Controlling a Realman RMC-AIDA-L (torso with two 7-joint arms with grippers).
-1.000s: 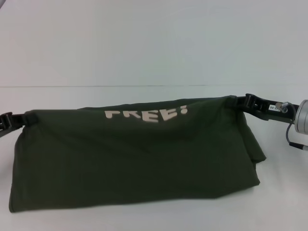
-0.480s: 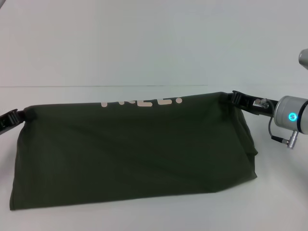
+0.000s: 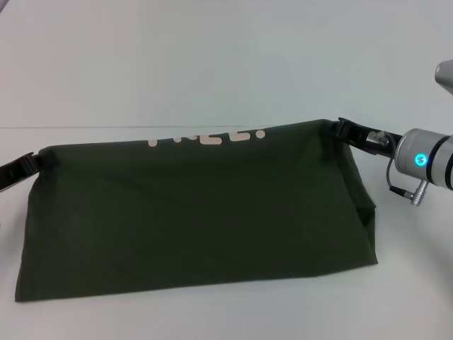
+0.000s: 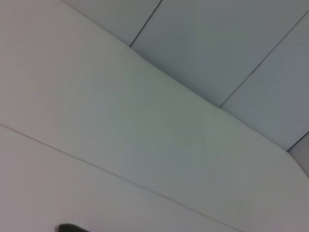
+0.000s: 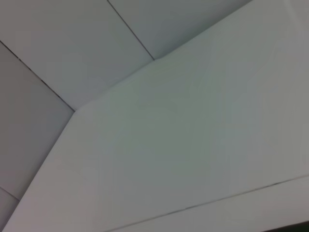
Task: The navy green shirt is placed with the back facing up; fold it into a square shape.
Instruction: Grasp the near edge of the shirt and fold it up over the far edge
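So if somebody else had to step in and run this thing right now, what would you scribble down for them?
Left gripper: shut on the far left corner of the navy green shirt, held up off the table.
Right gripper: shut on the far right corner, a little higher.
Shirt: stretched between both grippers, far edge lifted, near edge lying on the table; only the bottoms of the cream lettering show just below the lifted edge.
Done: at least one fold seems in, since the shirt is a wide band.
Left: lay down the held edge, let go, then fold the sides in to make a square.

A white table point(image 3: 212, 64) carries the navy green shirt point(image 3: 198, 212), its lower edge lying on it.
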